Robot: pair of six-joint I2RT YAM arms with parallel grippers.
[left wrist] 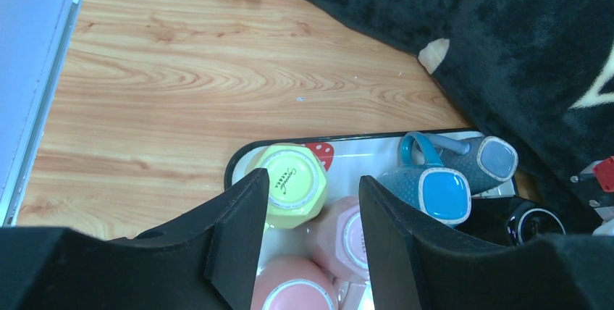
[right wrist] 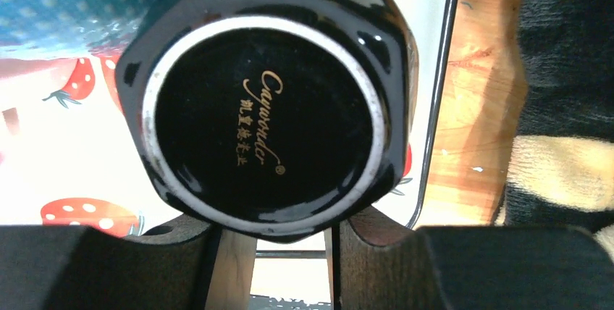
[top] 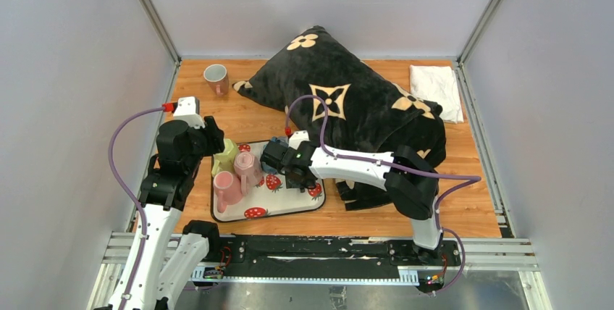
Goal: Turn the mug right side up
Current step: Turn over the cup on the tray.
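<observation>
A glossy black faceted mug (right wrist: 264,118), base up, fronts the right pincer (right wrist: 289,245), grip unclear; left pincer (left wrist: 311,183) half-open, empty.

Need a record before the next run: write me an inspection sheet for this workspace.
Surface: wooden table, with a tray near its front left.
Job's things: black mug base up on the tray; yellow mug and two pink mugs also base up; two blue mugs beside them.
Clutter: lone pink mug far left, black pillow, white cloth far right.
Grippers: left fingers open above the yellow mug, holding nothing; right fingers at the black mug, grip unclear.
Cables: purple cable on each arm; the right one crosses the pillow.
Surroundings: grey walls, metal frame.
</observation>
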